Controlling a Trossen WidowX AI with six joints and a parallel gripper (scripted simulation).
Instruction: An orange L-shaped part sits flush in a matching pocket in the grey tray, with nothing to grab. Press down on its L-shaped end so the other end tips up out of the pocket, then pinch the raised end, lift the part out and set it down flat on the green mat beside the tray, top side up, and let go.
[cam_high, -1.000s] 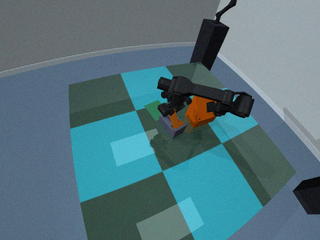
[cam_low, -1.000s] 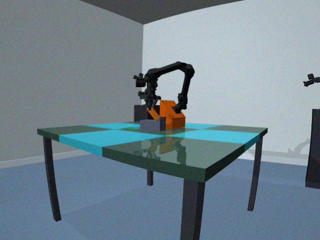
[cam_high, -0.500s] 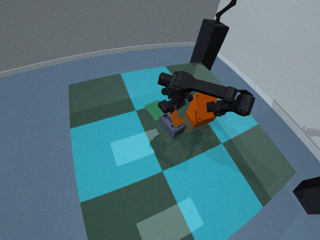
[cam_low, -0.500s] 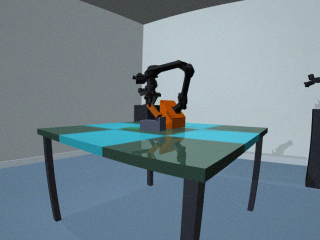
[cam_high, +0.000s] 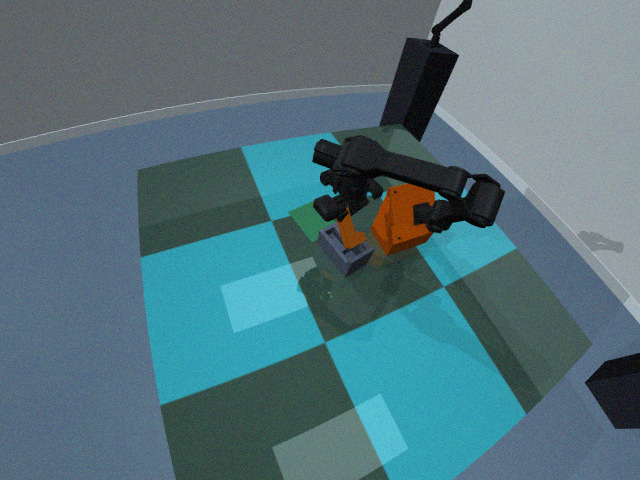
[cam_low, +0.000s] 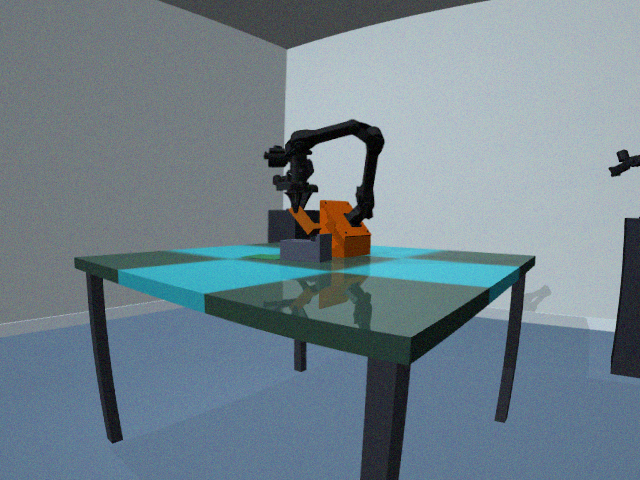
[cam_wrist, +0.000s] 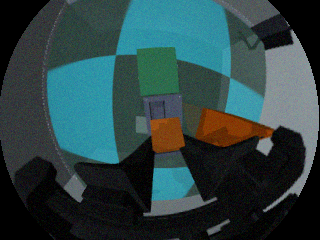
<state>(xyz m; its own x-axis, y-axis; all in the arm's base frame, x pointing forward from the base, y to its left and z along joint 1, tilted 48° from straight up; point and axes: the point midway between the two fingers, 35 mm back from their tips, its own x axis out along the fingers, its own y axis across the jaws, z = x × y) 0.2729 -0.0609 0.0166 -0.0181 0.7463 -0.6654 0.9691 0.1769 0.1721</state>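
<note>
The orange L-shaped part (cam_high: 346, 229) (cam_low: 303, 220) (cam_wrist: 167, 131) hangs steeply tilted over the grey tray (cam_high: 356, 266) (cam_low: 305, 250) (cam_wrist: 173, 106), its L-shaped end lowest. In the exterior view that end shows just above the tray's rim; whether it touches the tray is hard to tell. My gripper (cam_high: 347, 209) (cam_low: 296, 208) (cam_wrist: 164, 138) is shut on the part's upper end, above the tray. Part of the empty pocket shows. The green mat (cam_high: 307, 221) (cam_low: 262, 256) (cam_wrist: 158, 71) lies flat beside the tray's other end, with nothing on it.
A large orange angled block (cam_high: 408, 219) (cam_low: 356, 245) (cam_wrist: 211, 125) stands close beside the tray, near my arm. The top view shows a tall dark pedestal (cam_high: 421, 77) with a small black arm on it behind the table, and a dark box (cam_high: 622, 392) at the right edge.
</note>
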